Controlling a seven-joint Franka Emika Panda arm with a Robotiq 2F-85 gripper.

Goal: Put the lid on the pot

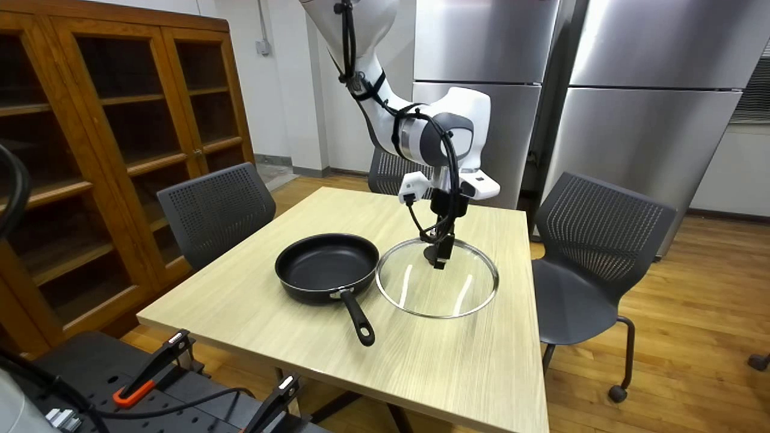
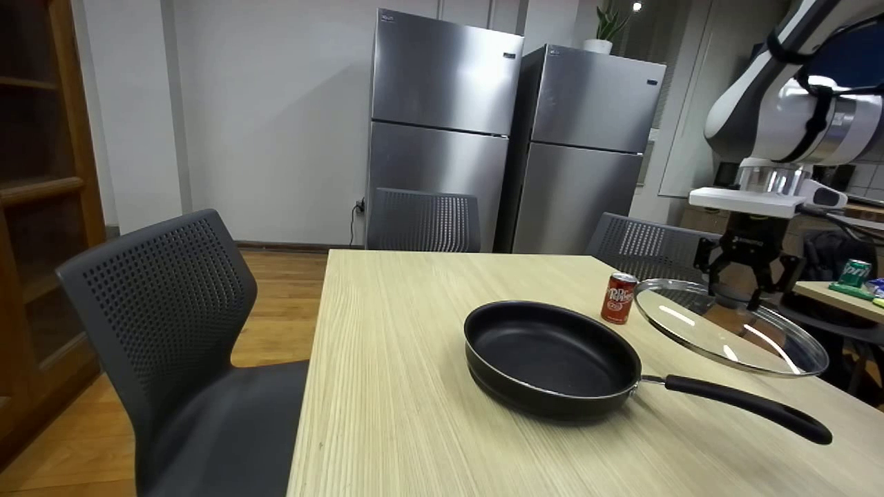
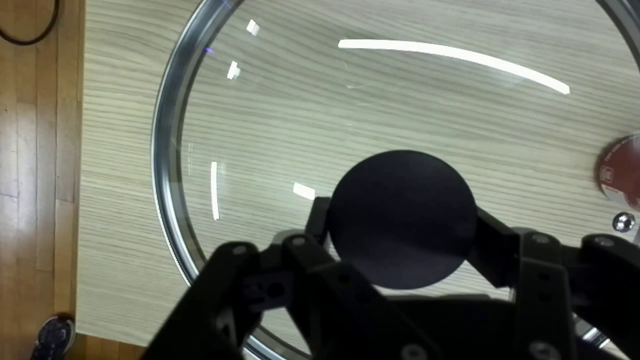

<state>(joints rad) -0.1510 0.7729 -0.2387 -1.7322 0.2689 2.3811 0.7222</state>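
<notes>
The end effector [image 3: 405,233] grips the lid [image 1: 434,294] by its knob [image 3: 402,205], apparently the carrying step; next, centre it above the frying pan [image 1: 328,264].

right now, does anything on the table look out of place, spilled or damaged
No spill or damage shows. The one slightly odd thing is the red soda can, standing upright on the table near the black frying pan and the glass lid in an exterior view: it isn't cookware and could get in the lid's way.
</notes>
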